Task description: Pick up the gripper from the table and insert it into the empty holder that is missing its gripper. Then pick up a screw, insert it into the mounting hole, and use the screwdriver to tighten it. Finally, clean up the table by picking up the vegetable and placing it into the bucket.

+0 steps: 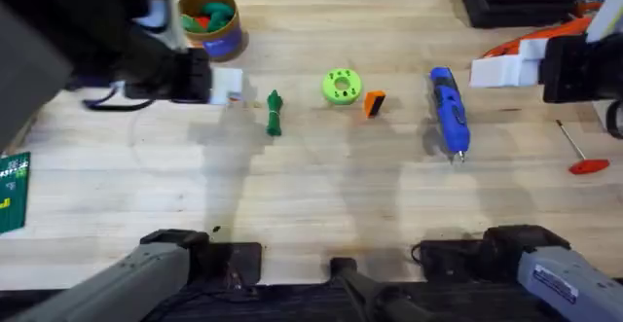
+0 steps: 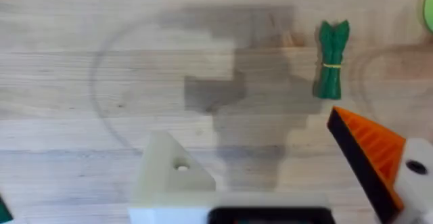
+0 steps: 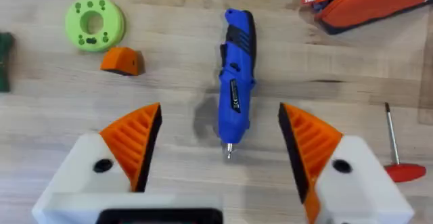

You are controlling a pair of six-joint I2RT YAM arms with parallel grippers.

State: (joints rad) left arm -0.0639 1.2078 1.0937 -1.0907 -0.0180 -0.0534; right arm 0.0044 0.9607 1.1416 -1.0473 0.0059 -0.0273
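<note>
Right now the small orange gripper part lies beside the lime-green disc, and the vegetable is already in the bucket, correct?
Not quite. The small orange gripper part does lie beside the lime-green disc, but the vegetable is not in the bucket: the overhead view shows it lying on the table, left of the disc and apart from the bucket.

left arm blurred, lime-green disc edge-cropped

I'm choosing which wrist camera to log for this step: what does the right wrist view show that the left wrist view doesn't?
Right wrist alone: the screwdriver, the gripper, a red-handled tool and an orange pouch, seen past the open right end effector. Left wrist alone: the whole vegetable, and a left end effector missing one orange pad. Both: the lime-green disc and the wooden table.
</note>
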